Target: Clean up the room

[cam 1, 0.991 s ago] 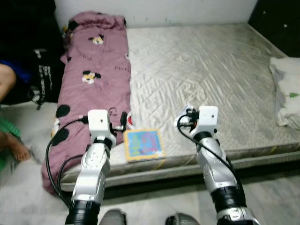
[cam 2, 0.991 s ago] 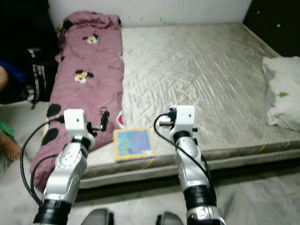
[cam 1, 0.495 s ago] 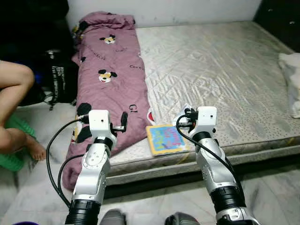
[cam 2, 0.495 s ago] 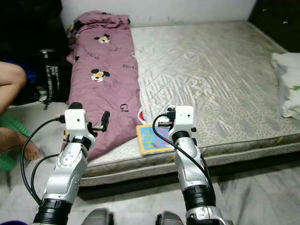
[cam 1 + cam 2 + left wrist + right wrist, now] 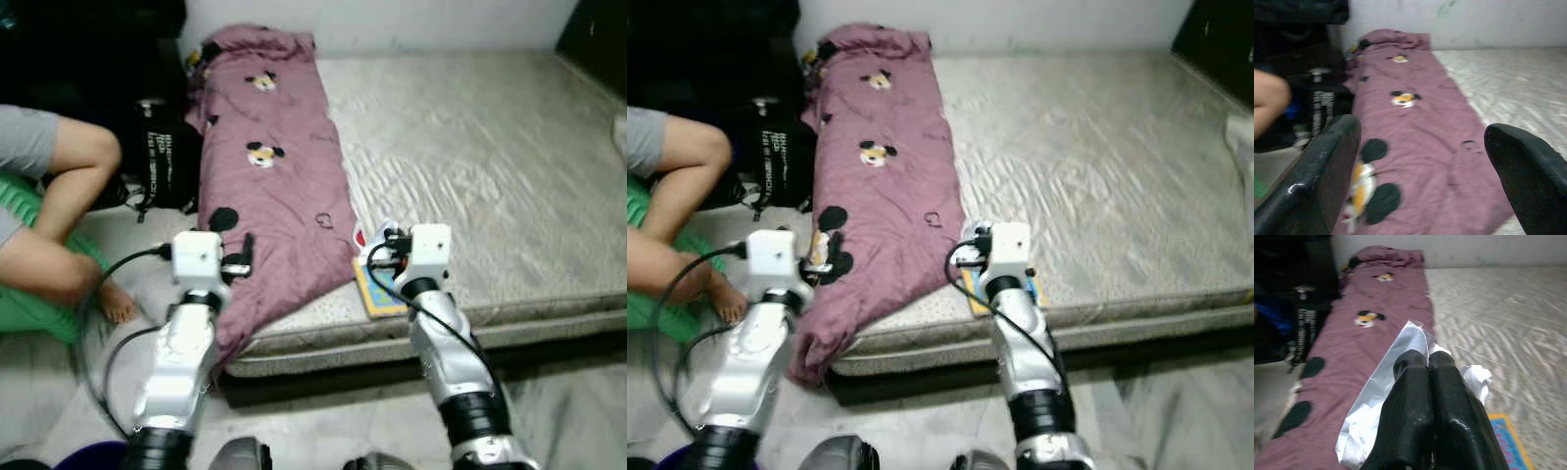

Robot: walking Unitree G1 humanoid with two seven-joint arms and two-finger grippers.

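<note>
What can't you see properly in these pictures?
- The book on the mattress: in both eye views the right arm covers most of it, so its cover can't be read.
- The white wrapper in the right gripper: the shut fingers hide its middle, and I can't tell what it is.
- The person: cut off by the left edge of the eye views.
- The black bag: its white print is too blurred to read.

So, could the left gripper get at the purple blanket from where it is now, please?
Probably yes: the left gripper is open and pointed straight at the purple blanket, with nothing between them. It hovers near the blanket's lower end.
</note>
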